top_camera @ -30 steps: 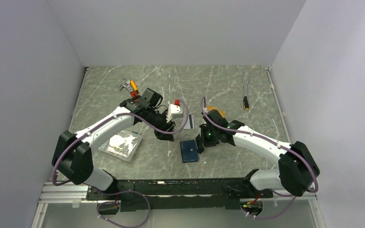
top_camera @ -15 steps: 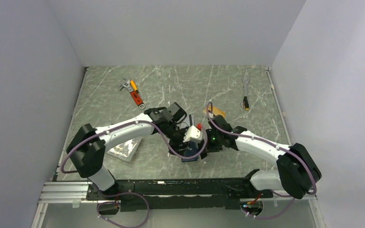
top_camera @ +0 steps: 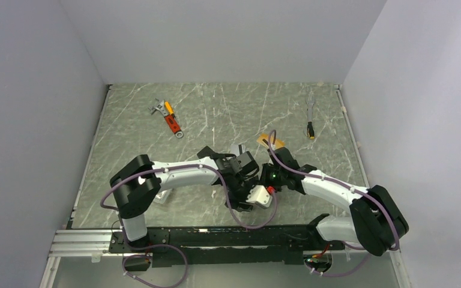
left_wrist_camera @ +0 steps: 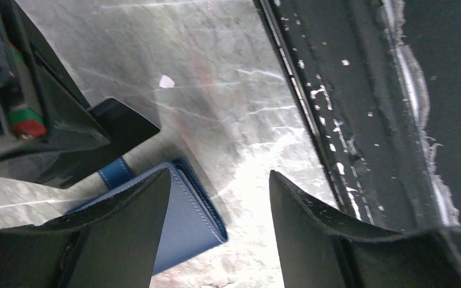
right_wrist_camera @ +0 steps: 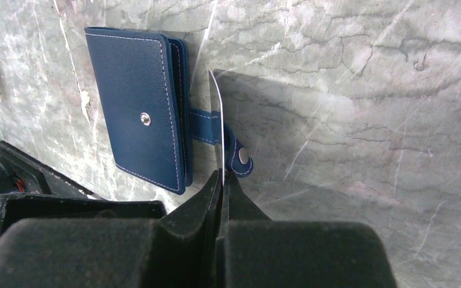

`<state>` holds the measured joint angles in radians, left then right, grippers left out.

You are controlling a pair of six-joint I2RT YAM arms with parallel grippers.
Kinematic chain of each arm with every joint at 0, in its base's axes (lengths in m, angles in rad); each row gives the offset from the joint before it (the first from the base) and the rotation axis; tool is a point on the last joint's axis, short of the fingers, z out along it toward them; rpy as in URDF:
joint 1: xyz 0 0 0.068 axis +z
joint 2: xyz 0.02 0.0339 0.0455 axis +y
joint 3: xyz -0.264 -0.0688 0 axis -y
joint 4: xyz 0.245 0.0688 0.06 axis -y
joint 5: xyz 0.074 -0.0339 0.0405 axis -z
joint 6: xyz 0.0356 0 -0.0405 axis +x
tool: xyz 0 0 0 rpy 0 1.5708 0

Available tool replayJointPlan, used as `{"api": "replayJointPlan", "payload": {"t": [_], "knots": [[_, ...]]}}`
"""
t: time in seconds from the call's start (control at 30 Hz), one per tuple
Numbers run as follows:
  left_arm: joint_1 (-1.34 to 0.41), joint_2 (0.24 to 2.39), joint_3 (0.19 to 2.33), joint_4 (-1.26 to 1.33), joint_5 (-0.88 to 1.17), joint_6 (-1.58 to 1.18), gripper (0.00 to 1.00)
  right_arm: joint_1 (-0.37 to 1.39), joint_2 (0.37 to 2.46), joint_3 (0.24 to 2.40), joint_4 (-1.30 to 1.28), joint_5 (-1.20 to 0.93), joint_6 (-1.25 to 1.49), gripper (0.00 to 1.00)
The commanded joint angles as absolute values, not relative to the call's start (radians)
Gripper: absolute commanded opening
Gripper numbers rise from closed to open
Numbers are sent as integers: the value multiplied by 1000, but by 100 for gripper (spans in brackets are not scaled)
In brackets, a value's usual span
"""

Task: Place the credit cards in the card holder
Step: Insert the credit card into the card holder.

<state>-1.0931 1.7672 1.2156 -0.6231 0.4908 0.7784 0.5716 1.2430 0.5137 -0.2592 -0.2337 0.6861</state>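
Near the table's front edge the card holder lies closed. The right gripper pinches a credit card edge-on over its snap tab. The left gripper, jaws apart, likely must open it first.

Soft, even light fills my top view; glare bleaches the table at my left wrist, and a card casts a broad shadow at my right.

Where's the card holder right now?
Right wrist view, upper left: the card holder lies closed on the table, its tab running behind the credit card in the right gripper.
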Motion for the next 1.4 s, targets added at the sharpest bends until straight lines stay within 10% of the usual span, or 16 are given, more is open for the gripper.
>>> {"api": "replayJointPlan", "payload": {"t": [0.0, 1.37], "knots": [[-1101, 1805, 1284, -572, 456, 843, 67, 561, 1232, 479, -338, -158, 667, 0], [-980, 1732, 1282, -723, 114, 855, 42, 550, 1220, 462, -387, -124, 709, 0]]}}
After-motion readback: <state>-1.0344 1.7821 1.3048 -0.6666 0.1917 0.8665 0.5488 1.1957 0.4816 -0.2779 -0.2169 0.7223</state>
